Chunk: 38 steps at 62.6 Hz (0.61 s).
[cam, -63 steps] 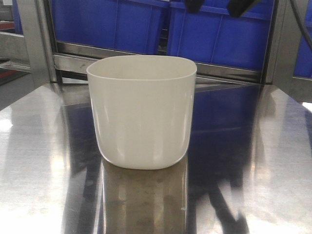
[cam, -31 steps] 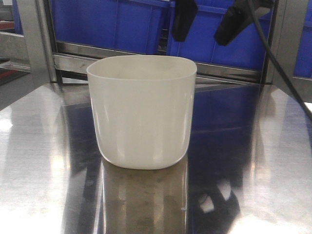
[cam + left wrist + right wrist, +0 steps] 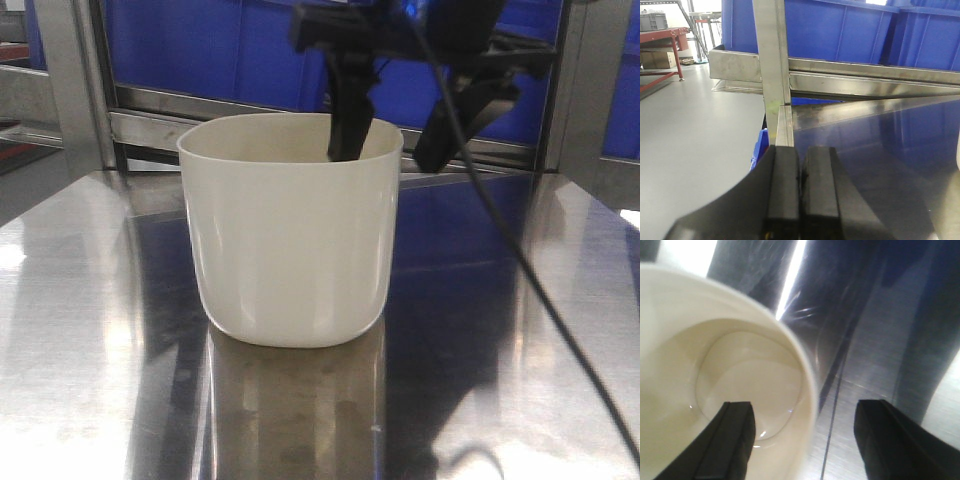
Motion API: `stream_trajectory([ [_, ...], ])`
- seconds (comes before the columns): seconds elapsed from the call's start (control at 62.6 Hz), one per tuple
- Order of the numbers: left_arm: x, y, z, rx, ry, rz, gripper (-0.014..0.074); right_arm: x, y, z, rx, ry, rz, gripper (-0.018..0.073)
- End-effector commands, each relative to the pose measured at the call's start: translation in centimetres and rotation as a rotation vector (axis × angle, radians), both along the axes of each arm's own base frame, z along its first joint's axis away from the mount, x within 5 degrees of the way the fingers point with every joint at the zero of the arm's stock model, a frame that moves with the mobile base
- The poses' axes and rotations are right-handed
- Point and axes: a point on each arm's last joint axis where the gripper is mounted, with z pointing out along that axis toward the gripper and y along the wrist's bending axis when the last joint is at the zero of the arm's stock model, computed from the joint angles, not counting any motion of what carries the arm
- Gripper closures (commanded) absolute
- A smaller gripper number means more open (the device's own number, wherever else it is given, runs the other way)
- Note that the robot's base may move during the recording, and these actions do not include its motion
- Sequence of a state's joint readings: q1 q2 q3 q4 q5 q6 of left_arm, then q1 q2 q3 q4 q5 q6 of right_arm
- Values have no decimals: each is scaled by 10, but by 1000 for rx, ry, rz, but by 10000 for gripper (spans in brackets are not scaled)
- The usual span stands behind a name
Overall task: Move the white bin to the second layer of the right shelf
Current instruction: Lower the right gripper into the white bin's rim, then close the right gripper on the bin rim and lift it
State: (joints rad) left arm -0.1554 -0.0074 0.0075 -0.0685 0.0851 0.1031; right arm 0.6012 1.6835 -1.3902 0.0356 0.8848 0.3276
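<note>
White bin (image 3: 290, 240) rim lies between spread right pincer (image 3: 806, 412) jaws.

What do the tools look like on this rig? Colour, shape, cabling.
The right tool is matte black: two long, flat, tapering fingers on a black crossbar body, with a thin black cable trailing from it. The left tool is black too, with blocky rectangular finger pads on a curved black base. No markings visible.

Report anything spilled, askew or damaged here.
Nothing stands out. The white bin stands upright and empty on the steel table, with no cracks or spills visible. The right gripper has its jaws open across the bin's rim, one inside, one outside.
</note>
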Motion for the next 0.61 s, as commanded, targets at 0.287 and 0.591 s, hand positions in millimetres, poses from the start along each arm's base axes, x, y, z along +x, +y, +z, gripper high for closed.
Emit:
stream_trajectory([
  [0.287,0,0,-4,-19,-60,4,512,9,12,0,33,-42,11,20],
  [0.591,0,0,-4,-19,-60,4,512,11,13,-1,31,-59,13,132],
])
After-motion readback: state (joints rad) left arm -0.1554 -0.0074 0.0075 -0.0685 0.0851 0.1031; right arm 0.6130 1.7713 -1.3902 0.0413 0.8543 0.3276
